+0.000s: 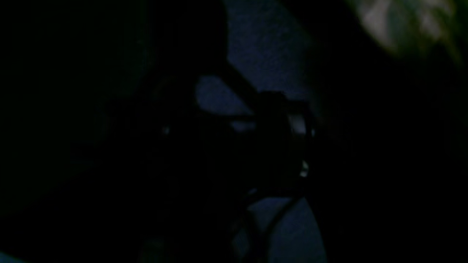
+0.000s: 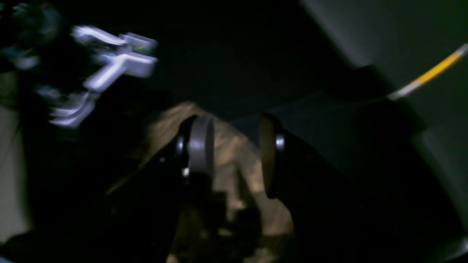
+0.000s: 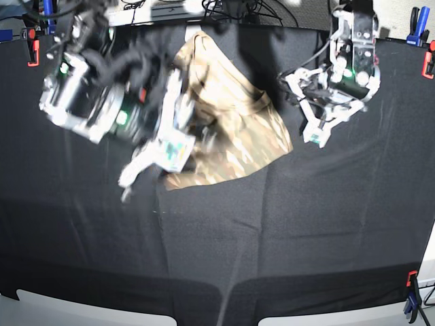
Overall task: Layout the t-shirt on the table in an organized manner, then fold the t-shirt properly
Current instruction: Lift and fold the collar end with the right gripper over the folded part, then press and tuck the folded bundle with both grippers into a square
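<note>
The camouflage t-shirt (image 3: 238, 129) lies crumpled in a heap at the back middle of the black table (image 3: 272, 238). My right gripper (image 3: 160, 159), blurred by motion, is at the heap's left edge. In the right wrist view its fingers (image 2: 199, 146) stand apart, and tan shirt cloth (image 2: 230, 153) shows in the gap and beyond it. My left gripper (image 3: 319, 129) hangs open just right of the shirt, with nothing between its fingers. The left wrist view is very dark and shows only black cloth (image 1: 267, 47) and a pale bit of shirt (image 1: 402, 22).
Red clamps (image 3: 32, 51) (image 3: 429, 61) and a blue clamp (image 3: 413, 17) grip the table's back corners, and another clamp (image 3: 410, 299) sits at the front right. Cables (image 3: 224, 7) lie behind the back edge. The light rim (image 3: 88, 305) runs along the front.
</note>
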Robot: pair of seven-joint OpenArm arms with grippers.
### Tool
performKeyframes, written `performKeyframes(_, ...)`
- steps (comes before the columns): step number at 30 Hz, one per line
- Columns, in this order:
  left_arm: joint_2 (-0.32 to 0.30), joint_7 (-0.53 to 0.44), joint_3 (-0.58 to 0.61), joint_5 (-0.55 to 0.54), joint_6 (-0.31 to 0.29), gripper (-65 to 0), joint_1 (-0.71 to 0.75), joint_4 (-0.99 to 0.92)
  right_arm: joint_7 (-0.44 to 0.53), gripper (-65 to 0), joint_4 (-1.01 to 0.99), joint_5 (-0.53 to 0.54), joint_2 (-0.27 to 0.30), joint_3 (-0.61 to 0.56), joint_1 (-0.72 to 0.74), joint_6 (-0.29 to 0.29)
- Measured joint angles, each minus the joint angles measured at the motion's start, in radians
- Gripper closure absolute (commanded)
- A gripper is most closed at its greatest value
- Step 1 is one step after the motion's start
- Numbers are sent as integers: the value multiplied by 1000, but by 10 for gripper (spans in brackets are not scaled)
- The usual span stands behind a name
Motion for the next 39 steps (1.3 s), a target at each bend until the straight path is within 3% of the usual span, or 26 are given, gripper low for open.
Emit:
performKeyframes(3,-6,10,0,-113,-71,-311,1,101,25,-207,-18,-155,0,1,55,-35)
performKeyframes(6,-3,34,1,-247,-101,-311,-2,207,78,-274,-113,-206,0,0,98,-40)
performKeyframes(8,-3,34,2,-364,-140,-311,5,239,72,-276,-208,-232,0,0,136,-40)
performKeyframes(14,-8,58,3,-629,-151,-311,84,238,35,-276,-513,-216,-1,0,334,-92)
performKeyframes(18,-8,51,97,-751,-185,-311,109,238,-26,-276,-722,-163,0,0,455,-92)
performKeyframes(23,0,42,328,-724,-185,-311,130,238,-55,-276,-952,-164,0,0,555,-92)
performKeyframes(25,0,-10,416,-633,-182,-311,130,238,-55,-276,-1023,-164,0,0,569,-92)
performKeyframes(27,0,-56,480,-493,-124,-311,130,238,-56,-276,-1082,-158,0,0,575,-91)
performKeyframes(29,-1,-116,509,-392,-75,-311,130,218,-54,-276,-1133,-144,0,0,575,-64)
performKeyframes(31,-2,-156,517,-362,-49,-311,127,165,-54,-276,-1183,-115,0,0,574,-17)
performKeyframes(33,-3,-170,516,-343,-53,-311,124,101,-52,-276,-1214,-87,0,0,573,15)
performKeyframes(39,-3,-186,517,-273,-53,-311,94,-21,-29,-276,-1247,-31,-3,0,575,26)
